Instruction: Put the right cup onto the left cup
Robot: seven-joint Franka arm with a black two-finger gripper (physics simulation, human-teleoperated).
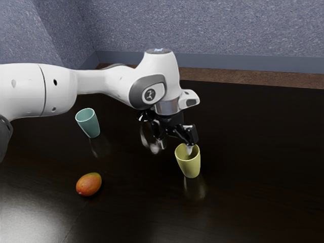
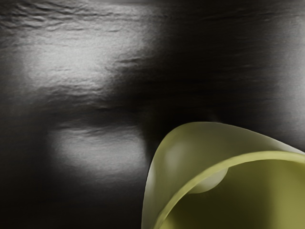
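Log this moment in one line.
gripper: open, one finger at yellow cup's mouth | teal cup: apart from yellow, unstacked | mango: on table

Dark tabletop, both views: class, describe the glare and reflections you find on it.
Exterior view: pale glare on the table at the picture's lower left, faint reflections below the yellow cup and teal cup; wrist view: broad whitish patches, rippled near the top edge.

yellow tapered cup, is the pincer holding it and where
Nothing is held: the black two-finger pincer stands open, one fingertip at the mouth of the yellow cup, the other apart from it, outside.
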